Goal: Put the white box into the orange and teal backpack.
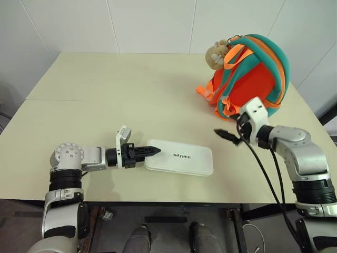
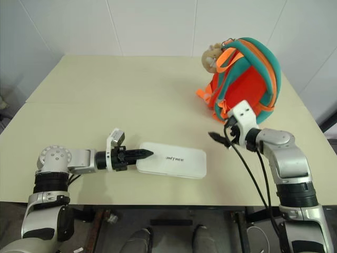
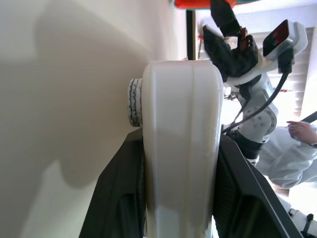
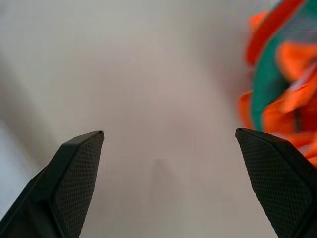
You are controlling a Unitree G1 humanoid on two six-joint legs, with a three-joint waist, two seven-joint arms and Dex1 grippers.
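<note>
The white box (image 1: 181,158) is held flat just above the table near its front edge, lettering up. My left gripper (image 1: 152,151) is shut on its left end; in the left wrist view the box (image 3: 181,148) sits edge-on between both black fingers (image 3: 119,198). The orange and teal backpack (image 1: 258,79) stands upright at the back right of the table. My right gripper (image 1: 226,135) hovers open in front of the backpack, to the right of the box, with nothing between its fingers. In the right wrist view the backpack (image 4: 277,84) lies beside that gripper (image 4: 168,144).
A tan plush toy (image 1: 216,54) hangs at the backpack's top left. The cream table (image 1: 105,95) stretches bare to the left and back. White walls stand behind it. A person's sleeve and hand (image 3: 297,144) appear past my right arm in the left wrist view.
</note>
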